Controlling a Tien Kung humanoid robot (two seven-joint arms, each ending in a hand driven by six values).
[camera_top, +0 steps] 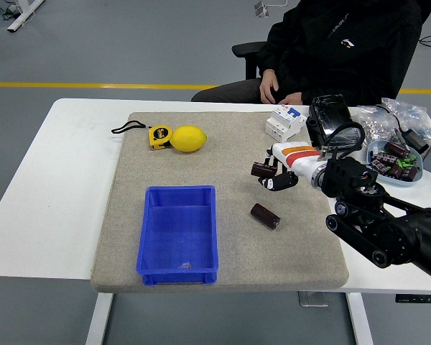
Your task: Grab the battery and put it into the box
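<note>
R hand (276, 175) w/ fingers curled round a dark battery (261, 170), held above the grey mat (230, 144), right of centre. 2nd battery (264, 215) lies on mat nearer the front edge. Blue box (178, 233) sits at mat's front-left, well apart.

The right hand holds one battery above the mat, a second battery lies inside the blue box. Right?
Not quite. In the head view the right hand does hold one battery, but the second battery lies on the mat, right of the blue box.
</note>
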